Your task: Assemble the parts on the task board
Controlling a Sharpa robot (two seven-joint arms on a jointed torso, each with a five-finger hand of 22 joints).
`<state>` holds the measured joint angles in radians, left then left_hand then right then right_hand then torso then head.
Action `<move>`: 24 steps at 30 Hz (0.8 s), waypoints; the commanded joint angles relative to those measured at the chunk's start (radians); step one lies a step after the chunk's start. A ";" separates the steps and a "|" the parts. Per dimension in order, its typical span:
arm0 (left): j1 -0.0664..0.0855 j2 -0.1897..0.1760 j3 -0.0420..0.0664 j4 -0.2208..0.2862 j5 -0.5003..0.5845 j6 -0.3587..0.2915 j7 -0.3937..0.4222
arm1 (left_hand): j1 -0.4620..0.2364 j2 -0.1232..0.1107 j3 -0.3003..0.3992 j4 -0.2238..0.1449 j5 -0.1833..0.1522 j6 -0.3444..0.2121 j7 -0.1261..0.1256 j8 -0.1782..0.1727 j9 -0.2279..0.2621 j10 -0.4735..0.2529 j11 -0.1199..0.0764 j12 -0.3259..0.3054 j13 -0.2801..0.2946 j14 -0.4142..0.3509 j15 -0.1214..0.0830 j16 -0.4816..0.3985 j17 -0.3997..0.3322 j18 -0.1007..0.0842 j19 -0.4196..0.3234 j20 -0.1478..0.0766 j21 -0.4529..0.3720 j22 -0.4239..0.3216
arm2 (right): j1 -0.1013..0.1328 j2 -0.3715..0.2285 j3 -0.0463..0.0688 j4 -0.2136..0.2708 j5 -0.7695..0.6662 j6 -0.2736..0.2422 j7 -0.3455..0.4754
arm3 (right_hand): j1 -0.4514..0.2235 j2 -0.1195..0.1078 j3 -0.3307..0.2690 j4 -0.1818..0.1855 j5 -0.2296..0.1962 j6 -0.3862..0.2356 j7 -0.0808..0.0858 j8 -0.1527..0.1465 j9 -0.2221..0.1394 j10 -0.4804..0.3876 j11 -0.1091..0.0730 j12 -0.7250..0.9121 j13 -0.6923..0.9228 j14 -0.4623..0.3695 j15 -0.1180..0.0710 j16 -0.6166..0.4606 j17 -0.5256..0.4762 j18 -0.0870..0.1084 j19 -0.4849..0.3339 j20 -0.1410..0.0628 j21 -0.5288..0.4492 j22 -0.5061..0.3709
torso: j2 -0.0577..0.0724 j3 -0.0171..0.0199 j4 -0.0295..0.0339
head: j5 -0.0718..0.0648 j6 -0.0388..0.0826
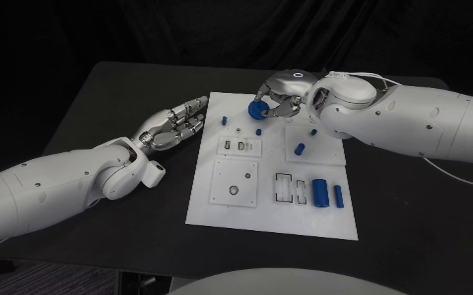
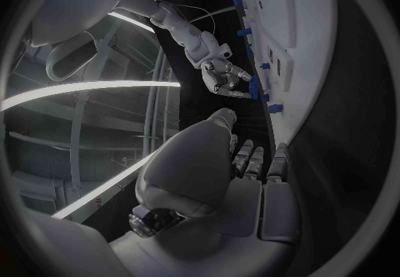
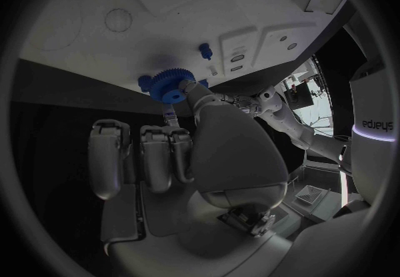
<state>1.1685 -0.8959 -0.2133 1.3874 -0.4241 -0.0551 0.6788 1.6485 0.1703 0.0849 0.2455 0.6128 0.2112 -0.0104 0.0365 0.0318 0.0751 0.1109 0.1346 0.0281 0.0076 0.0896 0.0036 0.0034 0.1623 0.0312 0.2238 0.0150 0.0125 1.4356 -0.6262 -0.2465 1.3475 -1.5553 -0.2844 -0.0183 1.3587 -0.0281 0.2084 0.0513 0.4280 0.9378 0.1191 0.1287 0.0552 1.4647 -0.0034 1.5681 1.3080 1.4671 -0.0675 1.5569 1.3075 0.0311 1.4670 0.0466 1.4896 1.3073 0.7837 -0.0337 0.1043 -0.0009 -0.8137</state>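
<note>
1. The right hand (image 1: pixel 279 101) sits at the upper right of the head view, over the far edge of the task board (image 1: pixel 258 223), and pinches a blue gear (image 1: pixel 257 109) between its fingertips; the right wrist view shows the same gear (image 3: pixel 169 84) held at the tip of a finger, close above the white plate (image 3: pixel 92 50).
2. The left hand (image 1: pixel 174 125) lies at centre left of the head view, just beside the board's left edge, over the black table (image 1: pixel 118 97), holding nothing, its fingers stretched out toward the board and slightly apart.
3. On the board, small blue pegs (image 1: pixel 225 119) stand near the far edge, below the held gear.
4. Another blue piece (image 1: pixel 299 149) stands right of centre on a raised white panel.
5. Two blue cylinders (image 1: pixel 319 192) lie side by side at the board's lower right, next to rectangular slots (image 1: pixel 284 187).
6. A square panel with a round hole (image 1: pixel 234 189) occupies the board's lower left.
</note>
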 commanded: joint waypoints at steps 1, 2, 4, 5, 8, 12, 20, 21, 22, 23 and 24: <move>-0.002 0.003 0.001 0.001 0.001 0.008 0.118 | -0.004 -0.001 0.007 0.000 0.000 0.009 0.000 0.003 0.001 0.000 0.007 -0.002 0.000 -0.001 0.005 0.000 0.000 0.018 0.000 0.004 0.004 0.001 | -0.004 0.014 0.001 -0.013 -0.006 0.029 0.004 | -0.003 0.008 0.009 0.001 -0.009 0.068 -0.031 0.033 0.329 0.106 0.008 0.003 0.263 0.098 0.010 0.000 0.245 -0.002 0.038 0.006 -0.007 0.198 | 0.001 0.0003 0.0002 | -0.001 0.000; -0.002 0.003 0.001 0.001 0.001 0.008 0.118 | -0.004 -0.001 0.007 0.000 0.000 0.009 0.000 0.003 0.001 0.000 0.007 -0.002 0.000 -0.001 0.005 0.000 0.000 0.018 0.000 0.004 0.004 0.001 | -0.005 0.017 0.001 -0.016 -0.006 0.030 0.003 | -0.003 0.008 0.010 0.001 -0.009 0.065 -0.030 0.031 0.329 0.106 0.008 0.003 0.263 0.098 0.010 -0.001 0.244 -0.002 0.038 0.006 -0.008 0.197 | 0.001 0.0003 0.0002 | -0.001 0.000; -0.002 0.003 0.001 0.000 0.001 0.008 0.117 | -0.004 -0.001 0.007 0.000 0.000 0.009 0.000 0.003 0.001 0.000 0.007 -0.002 0.000 -0.001 0.005 0.000 0.000 0.018 0.000 0.004 0.004 0.001 | -0.006 0.025 0.001 -0.024 -0.006 0.033 0.002 | -0.003 0.007 0.012 0.001 -0.010 0.060 -0.029 0.027 0.328 0.106 0.008 0.003 0.263 0.098 0.009 -0.001 0.244 -0.002 0.037 0.006 -0.009 0.197 | 0.001 0.0005 -0.0001 | -0.001 -0.002; -0.002 0.003 0.001 0.000 0.001 0.008 0.117 | -0.004 -0.001 0.007 0.000 0.000 0.009 0.000 0.003 0.001 0.000 0.007 -0.002 0.000 -0.001 0.005 0.000 0.000 0.018 0.000 0.004 0.004 0.001 | -0.006 0.030 0.001 -0.030 -0.006 0.035 0.000 | -0.003 0.007 0.013 0.001 -0.010 0.058 -0.029 0.025 0.328 0.106 0.008 0.003 0.263 0.098 0.009 -0.001 0.244 -0.002 0.036 0.006 -0.010 0.196 | 0.001 0.0005 -0.0002 | -0.002 -0.002; -0.002 0.004 0.001 -0.002 0.001 0.010 0.117 | -0.004 -0.001 0.008 -0.001 0.000 0.009 0.001 0.003 0.001 0.000 0.007 -0.002 0.000 -0.001 0.006 0.000 0.000 0.018 0.000 0.004 0.004 0.001 | -0.008 0.048 0.001 -0.050 -0.006 0.050 -0.010 | -0.004 0.005 0.027 -0.002 -0.008 0.028 -0.025 -0.001 0.319 0.106 0.007 0.003 0.263 0.095 0.009 -0.008 0.236 0.002 0.028 0.007 -0.022 0.189 | 0.001 0.0001 0.0006 | -0.004 -0.004; -0.002 0.006 0.001 -0.002 0.001 0.013 0.118 | -0.004 -0.001 0.009 -0.001 0.000 0.012 0.003 0.004 0.002 0.001 0.008 -0.001 0.000 0.000 0.007 0.000 0.000 0.018 0.001 0.005 0.005 0.002 | -0.010 0.060 0.001 -0.064 -0.006 0.072 -0.026 | -0.006 -0.001 0.048 -0.004 -0.003 -0.013 -0.022 -0.036 0.301 0.106 0.007 0.003 0.263 0.088 0.010 -0.023 0.218 0.009 0.011 0.008 -0.046 0.175 | 0.000 0.0002 0.0001 | -0.003 -0.006; -0.002 0.010 0.001 -0.008 0.001 0.015 0.121 | -0.004 -0.001 0.009 -0.002 0.000 0.013 0.003 0.004 0.002 0.000 0.008 -0.002 0.000 0.000 0.007 0.000 0.000 0.018 0.001 0.005 0.005 0.002 | -0.014 0.070 0.002 -0.077 -0.006 0.109 -0.058 | -0.010 -0.013 0.089 -0.009 -0.010 -0.085 -0.022 -0.068 0.259 0.106 0.008 0.003 0.263 0.077 0.012 -0.048 0.192 0.020 -0.017 0.009 -0.088 0.151 | 0.000 -0.0002 0.0019 | -0.005 -0.010; -0.002 0.010 0.001 -0.008 0.001 0.016 0.121 | -0.004 -0.001 0.009 -0.002 0.000 0.013 0.003 0.004 0.002 0.000 0.008 -0.002 0.000 0.000 0.007 0.000 0.000 0.018 0.001 0.005 0.005 0.002 | -0.014 0.070 0.002 -0.078 -0.006 0.111 -0.060 | -0.011 -0.013 0.094 -0.009 -0.015 -0.092 -0.021 -0.068 0.253 0.106 0.008 0.003 0.263 0.076 0.012 -0.050 0.190 0.021 -0.019 0.009 -0.091 0.150 | 0.000 0.0000 0.0011 | -0.004 -0.010; -0.002 0.011 0.001 -0.009 0.001 0.016 0.121 | -0.004 -0.001 0.009 -0.002 0.000 0.013 0.003 0.004 0.002 0.000 0.008 -0.002 0.000 0.000 0.007 0.000 0.000 0.018 0.001 0.005 0.005 0.002 | -0.014 0.071 0.002 -0.078 -0.006 0.113 -0.061 | -0.012 -0.013 0.096 -0.009 -0.017 -0.096 -0.021 -0.068 0.251 0.106 0.009 0.003 0.263 0.076 0.012 -0.051 0.189 0.021 -0.020 0.010 -0.092 0.150 | 0.000 0.0000 0.0011 | -0.004 -0.010; -0.002 0.011 0.001 -0.009 0.001 0.017 0.121 | -0.004 -0.001 0.009 -0.002 0.000 0.013 0.003 0.004 0.002 0.000 0.008 -0.002 0.000 0.000 0.007 0.000 0.000 0.018 0.001 0.005 0.005 0.002 | -0.015 0.071 0.002 -0.078 -0.006 0.114 -0.062 | -0.013 -0.013 0.100 -0.009 -0.019 -0.108 -0.022 -0.068 0.244 0.106 0.008 0.003 0.263 0.075 0.012 -0.052 0.188 0.022 -0.022 0.010 -0.096 0.148 | 0.000 0.0001 0.0007 | -0.004 -0.011; -0.002 0.012 0.001 -0.010 0.001 0.017 0.121 | -0.004 -0.001 0.009 -0.002 0.000 0.013 0.003 0.004 0.002 0.000 0.008 -0.002 0.000 0.000 0.007 0.000 0.000 0.018 0.001 0.005 0.005 0.002 | -0.015 0.071 0.002 -0.079 -0.006 0.116 -0.063 | -0.014 -0.014 0.105 -0.010 -0.021 -0.127 -0.024 -0.069 0.236 0.106 0.007 0.003 0.263 0.074 0.011 -0.054 0.185 0.022 -0.024 0.009 -0.100 0.146 | 0.001 0.0002 0.0002 | -0.003 -0.011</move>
<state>1.1685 -0.8867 -0.2135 1.3767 -0.4241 -0.0509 0.6788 1.6484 0.1703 0.0876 0.2427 0.6128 0.2147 -0.0069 0.0365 0.0326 0.0751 0.1109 0.1346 0.0281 0.0076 0.0895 0.0036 0.0035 0.1624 0.0311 0.2237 0.0150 0.0135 1.4239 -0.5541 -0.2450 1.2707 -1.5555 -0.2015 -0.0465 1.3512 -0.0361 0.3108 0.0425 0.4128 0.8215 0.0951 0.0610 0.2878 1.4648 -0.0034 1.5682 1.3078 1.4651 -0.0622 1.5071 1.3074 0.0416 1.4491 0.0538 1.3934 1.3079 0.7842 -0.0335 0.1049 -0.0046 -0.8239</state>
